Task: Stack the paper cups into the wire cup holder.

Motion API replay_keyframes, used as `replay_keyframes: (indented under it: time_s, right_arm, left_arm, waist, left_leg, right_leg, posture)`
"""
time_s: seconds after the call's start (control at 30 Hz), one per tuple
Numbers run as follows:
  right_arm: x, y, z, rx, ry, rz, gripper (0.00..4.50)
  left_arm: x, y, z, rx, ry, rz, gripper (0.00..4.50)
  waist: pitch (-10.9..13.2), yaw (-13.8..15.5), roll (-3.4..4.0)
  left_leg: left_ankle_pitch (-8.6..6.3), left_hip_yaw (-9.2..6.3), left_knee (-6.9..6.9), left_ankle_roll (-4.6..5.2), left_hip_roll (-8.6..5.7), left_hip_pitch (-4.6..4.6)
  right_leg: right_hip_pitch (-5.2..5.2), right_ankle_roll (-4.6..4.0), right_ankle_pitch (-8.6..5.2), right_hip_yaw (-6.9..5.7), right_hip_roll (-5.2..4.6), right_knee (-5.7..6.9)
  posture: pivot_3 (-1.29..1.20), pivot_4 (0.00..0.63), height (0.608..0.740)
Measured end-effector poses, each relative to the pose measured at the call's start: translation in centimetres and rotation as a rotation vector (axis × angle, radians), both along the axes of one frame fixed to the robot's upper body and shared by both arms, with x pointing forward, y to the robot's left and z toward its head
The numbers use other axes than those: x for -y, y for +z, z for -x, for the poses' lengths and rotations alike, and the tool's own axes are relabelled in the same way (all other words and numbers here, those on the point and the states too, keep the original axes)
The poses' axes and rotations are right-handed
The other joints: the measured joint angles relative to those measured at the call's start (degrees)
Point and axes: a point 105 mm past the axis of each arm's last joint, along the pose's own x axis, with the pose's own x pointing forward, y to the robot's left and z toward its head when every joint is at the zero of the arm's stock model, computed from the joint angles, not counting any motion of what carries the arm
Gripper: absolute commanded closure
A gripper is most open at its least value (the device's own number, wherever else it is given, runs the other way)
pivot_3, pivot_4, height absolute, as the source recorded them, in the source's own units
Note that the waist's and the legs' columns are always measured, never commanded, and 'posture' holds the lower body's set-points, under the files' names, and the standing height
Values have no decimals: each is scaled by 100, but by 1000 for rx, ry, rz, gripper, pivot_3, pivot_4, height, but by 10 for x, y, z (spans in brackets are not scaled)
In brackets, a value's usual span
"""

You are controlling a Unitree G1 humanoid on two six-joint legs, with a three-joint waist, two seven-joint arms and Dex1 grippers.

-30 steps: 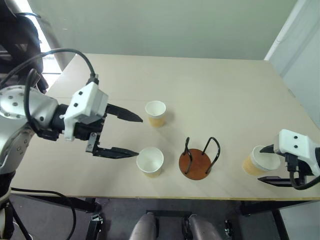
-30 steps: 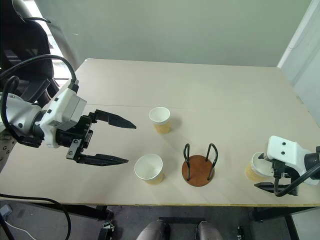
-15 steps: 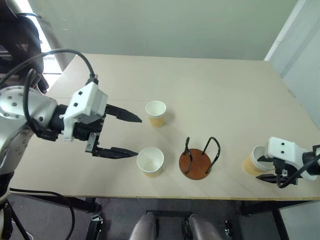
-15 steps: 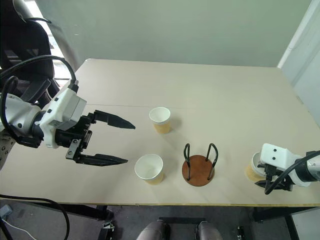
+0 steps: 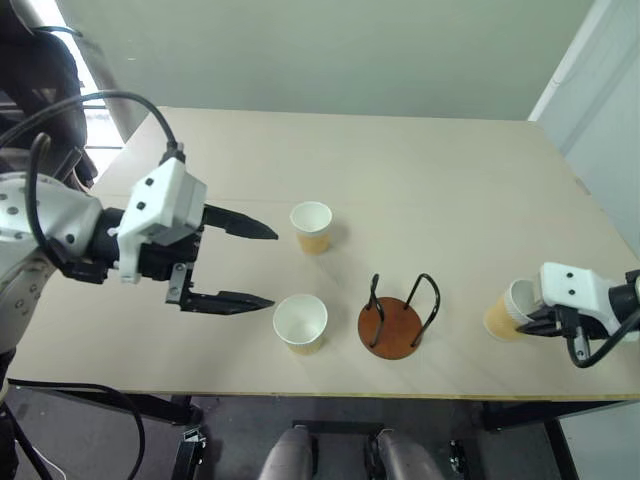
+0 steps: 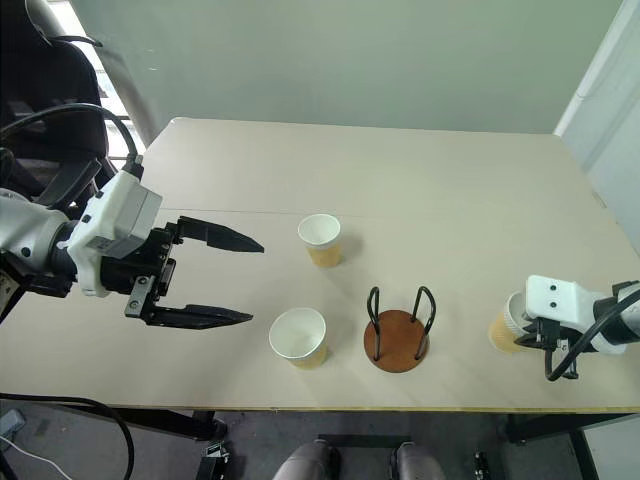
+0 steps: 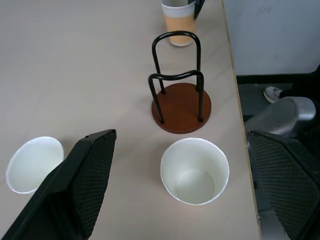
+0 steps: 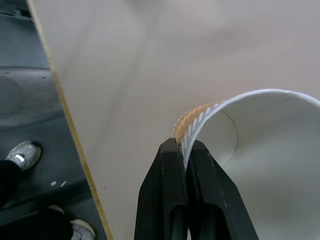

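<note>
right gripper [image 8: 186, 150]: pinching the wall of the right-hand paper cup [image 5: 503, 312] at its rim, one finger inside, likely readying a lift to the wire cup holder [image 5: 393, 321]; a second ago these jaws were gaping around it. left gripper [image 5: 262, 267]: standing wide, unchanged, beside the near cup [image 5: 301, 322] and the far cup [image 5: 311, 226], above the table [image 5: 420, 180].

pale wood table [image 5: 420, 170], grey-green wall [image 5: 330, 50] behind, dark floor [image 8: 20, 100].

Three upright paper cups [image 5: 301, 323] flank the empty wire cup holder [image 5: 391, 327].
</note>
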Motion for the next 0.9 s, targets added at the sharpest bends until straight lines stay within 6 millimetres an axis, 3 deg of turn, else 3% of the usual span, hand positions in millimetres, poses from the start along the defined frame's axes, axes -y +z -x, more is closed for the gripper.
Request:
replay_keyframes:
  time_s: [0.2,0.27,0.33,0.4,0.53,0.7,0.9]
  right_arm:
    - [-31,107,-26,305,138,-146,4485]
    - [-51,140,-28,387,233,-221,4485]
    - [-70,150,-26,386,325,-279,4485]
    - [-94,149,-17,333,446,-328,4485]
    - [-119,127,-1,187,579,-339,4485]
    - [-127,96,11,76,643,-285,4485]
    - [-123,86,8,83,649,-217,4485]
  left_arm:
    - [-1,-1,0,-3,12,3,0]
    - [-1,-1,0,-3,15,3,0]
    - [-2,-2,0,-4,19,-2,0]
    - [-1,-4,1,-8,17,-8,0]
    - [-2,-8,2,-22,20,-14,0]
    - [-3,-7,4,-19,24,-24,0]
    - [-1,-6,9,-14,14,-27,0]
  waist:
    - [5,-47,12]
    - [6,-64,12]
    - [5,-70,10]
    - [6,-82,12]
    - [6,-41,13]
    - [6,-31,11]
    - [6,-35,11]
  left_leg:
    - [13,6,-6,3,1,7]
    - [15,5,-9,5,2,8]
    - [15,5,-9,5,6,12]
    - [15,4,-15,5,6,11]
    - [16,5,-12,3,11,0]
    - [17,5,-5,-1,10,-2]
    - [14,5,-13,-2,12,7]
  right_leg:
    - [-4,-4,1,6,2,2]
    - [-8,-11,5,6,3,2]
    - [-7,-16,7,4,6,3]
    - [-10,-22,11,2,7,3]
    - [-10,-28,7,-5,6,0]
    - [-9,-33,4,-6,4,-4]
    - [-12,-61,7,-10,3,5]
  posture:
    - [0,150,740]
    - [0,150,740]
    - [0,150,740]
    - [0,150,740]
    - [0,150,740]
    - [0,150,740]
    - [0,150,740]
